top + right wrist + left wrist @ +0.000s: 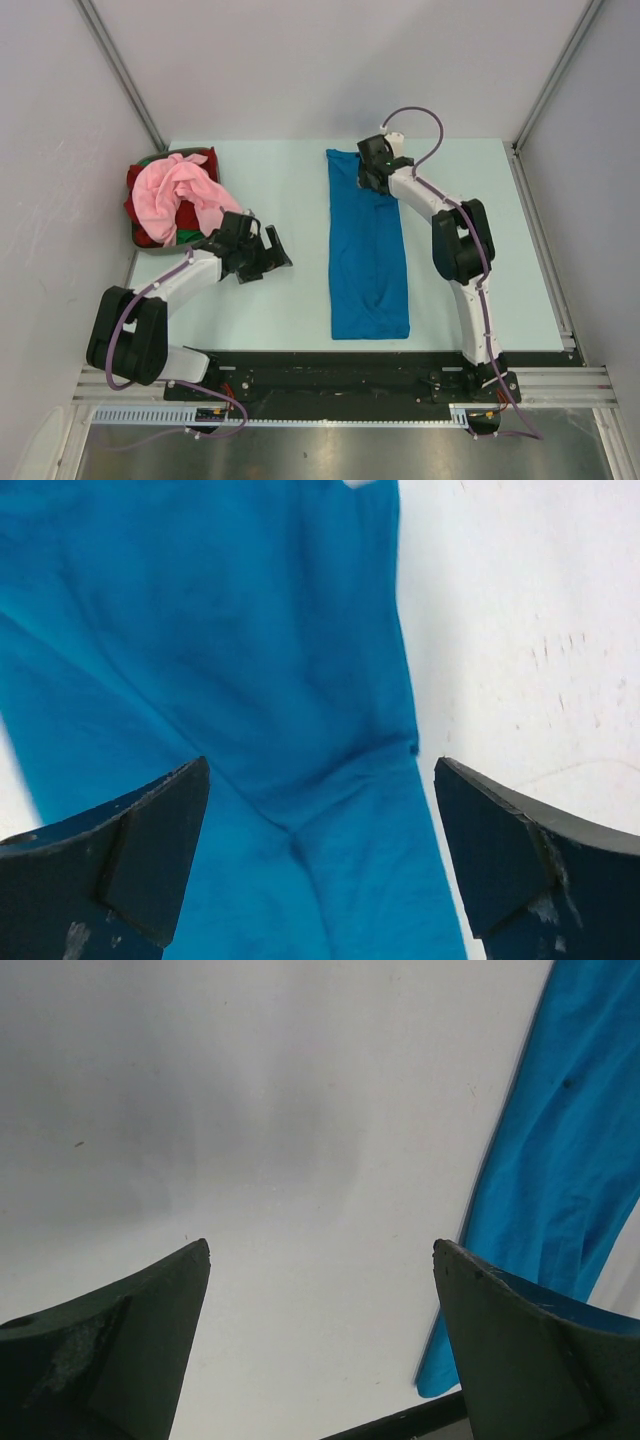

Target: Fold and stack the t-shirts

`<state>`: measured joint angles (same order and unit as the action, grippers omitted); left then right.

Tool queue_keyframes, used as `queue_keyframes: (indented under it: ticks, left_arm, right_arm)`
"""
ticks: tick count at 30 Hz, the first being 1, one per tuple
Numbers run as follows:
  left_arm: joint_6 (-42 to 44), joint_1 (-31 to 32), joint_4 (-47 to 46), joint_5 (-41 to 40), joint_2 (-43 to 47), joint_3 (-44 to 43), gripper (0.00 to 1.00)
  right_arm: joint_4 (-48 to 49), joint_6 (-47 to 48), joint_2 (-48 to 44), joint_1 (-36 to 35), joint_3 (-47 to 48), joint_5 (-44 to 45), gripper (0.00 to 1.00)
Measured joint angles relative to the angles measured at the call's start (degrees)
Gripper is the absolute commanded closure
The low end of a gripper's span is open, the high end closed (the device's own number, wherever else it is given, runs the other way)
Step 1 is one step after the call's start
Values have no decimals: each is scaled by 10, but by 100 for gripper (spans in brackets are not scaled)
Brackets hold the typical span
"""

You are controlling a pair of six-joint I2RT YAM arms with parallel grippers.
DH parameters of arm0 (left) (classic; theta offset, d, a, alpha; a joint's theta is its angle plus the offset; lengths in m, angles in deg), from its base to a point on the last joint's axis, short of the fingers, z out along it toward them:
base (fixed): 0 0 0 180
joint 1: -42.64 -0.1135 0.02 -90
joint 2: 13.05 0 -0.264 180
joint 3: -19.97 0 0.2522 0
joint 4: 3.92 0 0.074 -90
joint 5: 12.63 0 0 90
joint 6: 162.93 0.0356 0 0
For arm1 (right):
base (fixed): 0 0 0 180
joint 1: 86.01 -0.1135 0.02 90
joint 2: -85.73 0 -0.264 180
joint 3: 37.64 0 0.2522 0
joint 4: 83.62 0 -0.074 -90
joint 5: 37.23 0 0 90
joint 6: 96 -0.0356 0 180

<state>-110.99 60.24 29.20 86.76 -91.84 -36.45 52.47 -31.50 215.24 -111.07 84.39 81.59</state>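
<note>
Top view: the blue t-shirt (368, 250) lies folded into a long strip, its far end under the right claw (370, 178). The pink t-shirt (182, 192) and red t-shirt (137, 188) sit heaped in the basket (137, 243) beyond the left claw (264, 257).

Left wrist: the claw is wide and empty over bare surface (300, 1110), with blue cloth at its right.

Right wrist: the claw is wide above blue cloth, holding nothing.

I judge the task early: crosswise folds and two shirts remain.

Probably a robotics lab test cell: a pale bench (290, 300) walled by plain white panels (330, 60) on metal struts (118, 70), robot arms (460, 250) bolted to an aluminium rail (560, 380) at 6 o'clock.
</note>
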Motion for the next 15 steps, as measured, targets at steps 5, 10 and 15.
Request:
queue_keyframes:
  ticks: [5, 10, 15]
  left_arm:
    - [0, 0, 0, 0, 0, 3, 2]
    - [1, 24, 3, -1, 0, 3, 2]
    - [-4, 102, 11, 7, 23, 13, 2]
  right_arm:
    - [4, 0, -5, -4, 40, -23, 0]
    - [28, -1, -89, -10, -89, -75, 0]
    - [35, -19, -233, -13, -261, -186, 0]
